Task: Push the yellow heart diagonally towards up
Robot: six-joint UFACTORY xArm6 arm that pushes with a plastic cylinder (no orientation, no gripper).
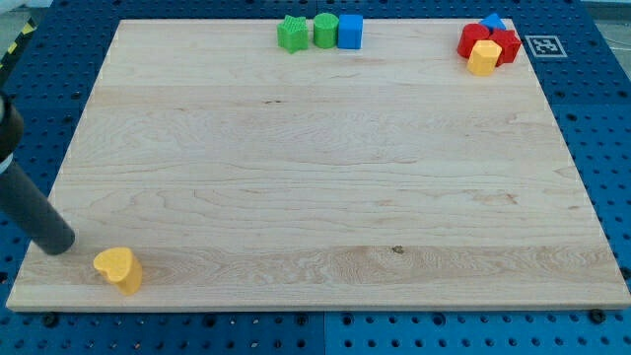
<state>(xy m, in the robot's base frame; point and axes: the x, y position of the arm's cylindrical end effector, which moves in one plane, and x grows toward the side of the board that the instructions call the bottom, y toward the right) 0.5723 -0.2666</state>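
The yellow heart (119, 269) lies near the board's bottom left corner. My tip (58, 242) rests on the board just to the left of the heart and slightly above it, a small gap apart. The dark rod rises from the tip towards the view's upper left edge.
A green star (291, 33), a green cylinder (324, 30) and a blue cube (350, 31) stand in a row at the top edge. At the top right, two red blocks (490, 43), a yellow block (483, 57) and a blue block (493, 22) cluster together. The wooden board (325, 177) lies on a blue perforated table.
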